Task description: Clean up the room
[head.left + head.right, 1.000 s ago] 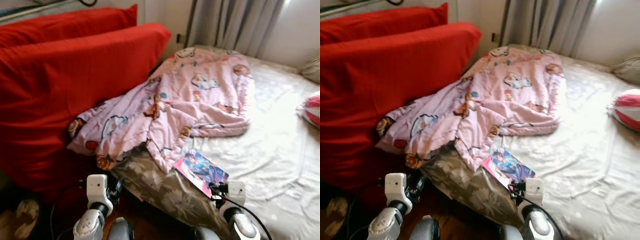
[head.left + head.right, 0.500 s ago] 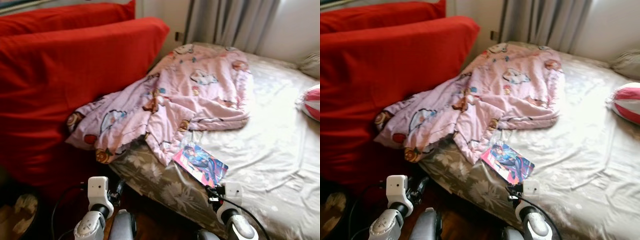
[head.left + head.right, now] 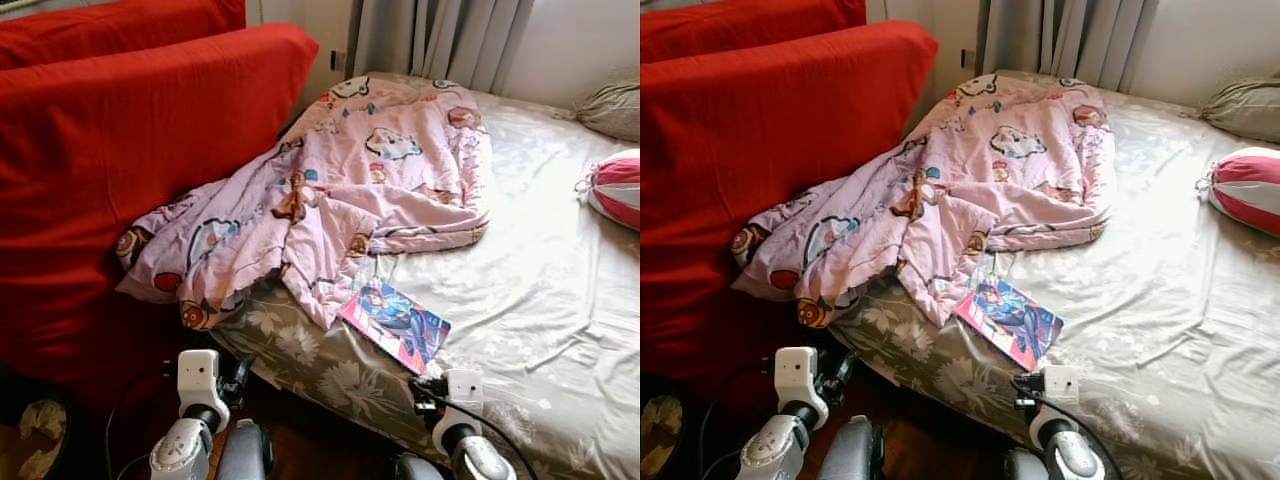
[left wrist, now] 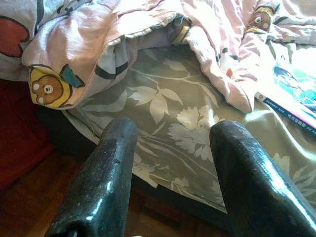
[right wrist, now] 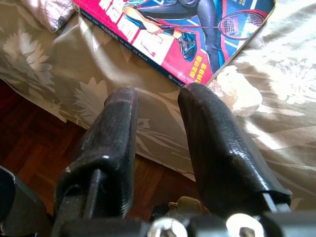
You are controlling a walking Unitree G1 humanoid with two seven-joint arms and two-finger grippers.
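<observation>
- A bed covered by a pale floral satin sheet is seen ahead, with a large red cushion standing to its left.
- A crumpled pink cartoon-print quilt lies across the far left part of the bed; its near corner hangs over the bed edge against the red cushion, which suggests it was thrown off rather than folded.
- A glossy red-and-blue magazine lies flat on the sheet near the bed's near edge, just beside the quilt's hanging fold.
- A crumpled white tissue rests on the sheet just beside the magazine's corner.
- A red-and-white striped pillow lies at the far right.
- The right gripper is held low at the bed edge, jaws spread and empty, aimed at the magazine; this is judged an approach for pick-up.
- The left gripper is held low facing the bed's side below the quilt, jaws spread and empty.
</observation>
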